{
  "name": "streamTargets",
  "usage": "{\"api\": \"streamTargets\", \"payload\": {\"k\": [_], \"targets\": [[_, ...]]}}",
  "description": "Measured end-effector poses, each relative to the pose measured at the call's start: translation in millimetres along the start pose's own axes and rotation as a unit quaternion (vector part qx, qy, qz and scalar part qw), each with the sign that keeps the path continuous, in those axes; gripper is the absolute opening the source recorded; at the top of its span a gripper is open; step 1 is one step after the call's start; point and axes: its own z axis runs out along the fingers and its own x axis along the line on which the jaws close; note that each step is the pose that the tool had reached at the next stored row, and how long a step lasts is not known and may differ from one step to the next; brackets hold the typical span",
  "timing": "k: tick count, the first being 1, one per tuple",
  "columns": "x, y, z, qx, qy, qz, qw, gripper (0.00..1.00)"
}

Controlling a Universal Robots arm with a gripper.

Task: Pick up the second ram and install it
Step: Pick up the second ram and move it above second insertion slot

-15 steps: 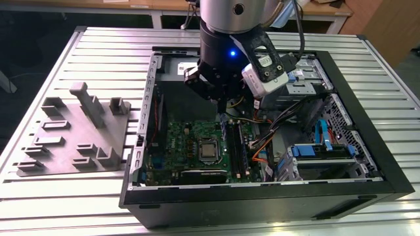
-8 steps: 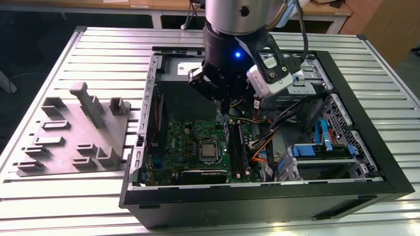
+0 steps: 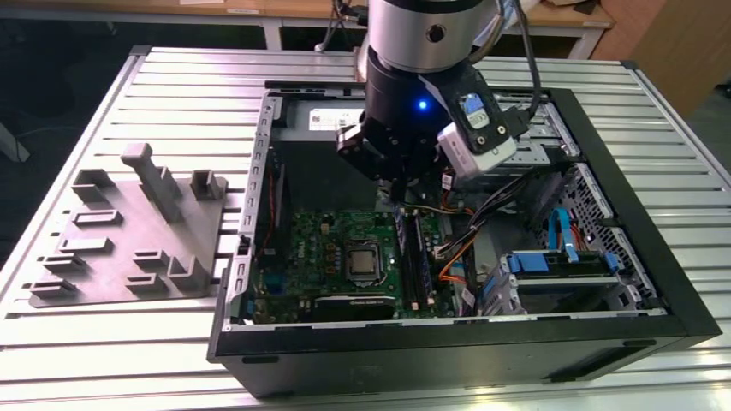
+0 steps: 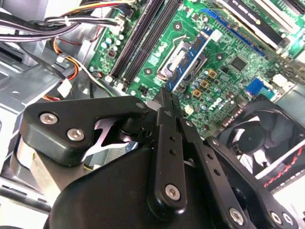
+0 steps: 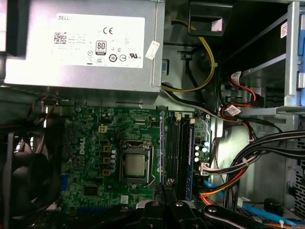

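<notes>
My gripper (image 3: 413, 188) hangs inside the open computer case, just above one end of the memory slots (image 3: 413, 257) on the green motherboard (image 3: 325, 253). Its black fingers (image 4: 167, 102) are pressed together, and a thin blue memory board sticks out from between them in both wrist views (image 5: 164, 190). Long dark memory boards stand on edge in the slots (image 5: 177, 150), beside the processor socket (image 5: 135, 165). I take the one between the fingertips for the second ram (image 3: 405, 253), but I cannot tell the boards apart. The same slots run past the fingertips in the second wrist view (image 4: 143, 40).
The grey power supply (image 5: 86, 45) sits at the back of the case. Cable bundles (image 5: 257, 152) and blue drive brackets (image 3: 560, 261) crowd the side by the slots. A black fan (image 4: 259, 136) sits at the board's edge. A grey fixture plate (image 3: 126, 235) lies on the slatted table (image 3: 171, 86).
</notes>
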Motion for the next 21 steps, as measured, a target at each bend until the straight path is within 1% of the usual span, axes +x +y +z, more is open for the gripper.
{"api": "streamTargets", "payload": {"k": [7, 12, 15, 21], "targets": [[0.0, -0.2, 10.4, 0.0000, 0.0000, 0.000, 1.0000, 0.11], [-3.7, -0.4, 15.4, 0.0000, 0.0000, 0.000, 1.0000, 0.11], [-5.6, -0.5, 17.2, 0.0001, 0.0000, 0.000, 1.0000, 0.11], [-5.7, -0.5, 17.3, 0.0000, 0.0000, 0.000, 1.0000, 0.11]]}}
